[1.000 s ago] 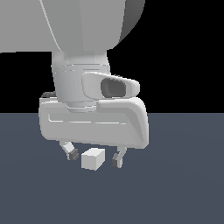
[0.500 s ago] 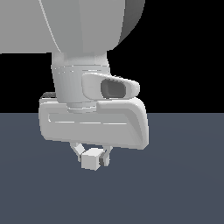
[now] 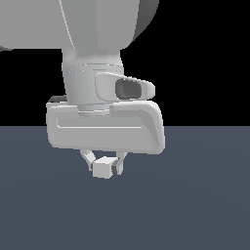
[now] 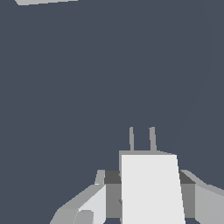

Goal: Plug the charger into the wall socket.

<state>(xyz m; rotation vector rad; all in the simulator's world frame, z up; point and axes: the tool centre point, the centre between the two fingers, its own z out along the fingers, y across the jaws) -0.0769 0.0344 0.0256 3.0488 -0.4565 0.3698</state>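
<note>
Two prongs (image 4: 141, 139) stick out from the front face of the charger (image 4: 151, 188), which your gripper (image 3: 103, 165) pinches between its fingers (image 3: 88, 158), a finger pressed to each side. In the exterior view you see the charger (image 3: 103, 168) hanging just under the hand, over the dark floor (image 3: 205, 195). Farther off, a pale edge of the wall socket (image 4: 46, 1) shows, well apart.
</note>
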